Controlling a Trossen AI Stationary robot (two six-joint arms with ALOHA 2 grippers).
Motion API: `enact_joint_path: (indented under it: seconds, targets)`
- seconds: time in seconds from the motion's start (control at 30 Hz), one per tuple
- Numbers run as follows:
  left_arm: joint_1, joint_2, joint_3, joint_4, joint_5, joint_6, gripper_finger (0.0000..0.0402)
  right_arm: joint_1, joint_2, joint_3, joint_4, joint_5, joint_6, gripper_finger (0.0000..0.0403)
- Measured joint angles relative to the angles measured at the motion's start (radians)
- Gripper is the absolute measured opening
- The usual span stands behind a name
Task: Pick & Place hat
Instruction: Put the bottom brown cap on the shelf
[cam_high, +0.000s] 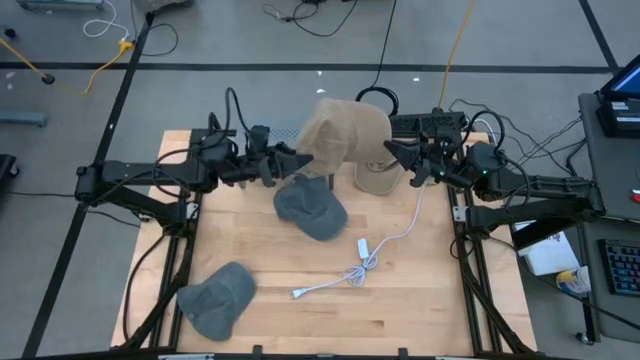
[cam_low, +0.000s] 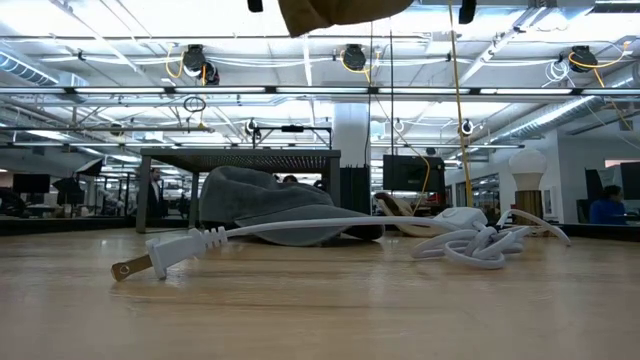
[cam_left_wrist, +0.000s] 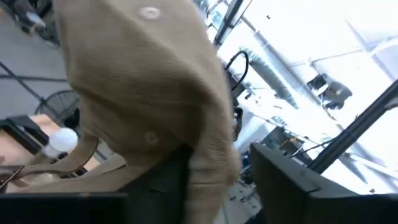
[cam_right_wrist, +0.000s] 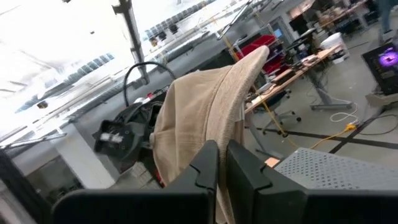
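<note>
You've got the tan hat (cam_high: 343, 135) up in the air between both arms, over the far middle of the table (cam_high: 420, 290). Your left gripper (cam_high: 300, 160) is closing its fingers on the hat's edge from one side, and your right gripper (cam_high: 392, 150) is clamped on the opposite edge. From above, the hat stretches side to side between the two grippers, its crown bulging toward the far edge of the table. The left wrist view shows you what the overhead can't: the ribbed tan cloth (cam_left_wrist: 155, 99) draped over the near finger (cam_left_wrist: 161, 186), with the top button in sight. In the right wrist view the fabric (cam_right_wrist: 205, 112) runs down into the tight slit between the two fingers (cam_right_wrist: 205, 171). At table level you only catch the hat's lower edge (cam_low: 340, 12) at the picture's top. Below it lie a grey cap (cam_high: 310, 207), a second grey cap (cam_high: 215, 297) near the front left corner, a tan cap (cam_high: 376, 178) and a white cable (cam_high: 365, 255).
</note>
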Motion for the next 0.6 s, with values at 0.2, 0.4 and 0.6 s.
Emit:
enact_joint_path:
  seconds: [0.2,0.4,0.6]
  targets:
    - [0.002,0.000,0.000,0.000,-0.002,-0.105,0.0025,0.000,0.000,0.000,-0.001,-0.002,-0.012,0.0009]
    - [0.020,-0.001,0.000,0.006,0.039,-0.160,0.0021,0.000,-0.005,0.000,-0.066,-0.026,-0.033,0.0045]
    - [0.087,-0.008,-0.001,0.113,0.171,-0.278,0.0019,-0.001,-0.004,0.000,-0.242,-0.082,0.007,0.0143]
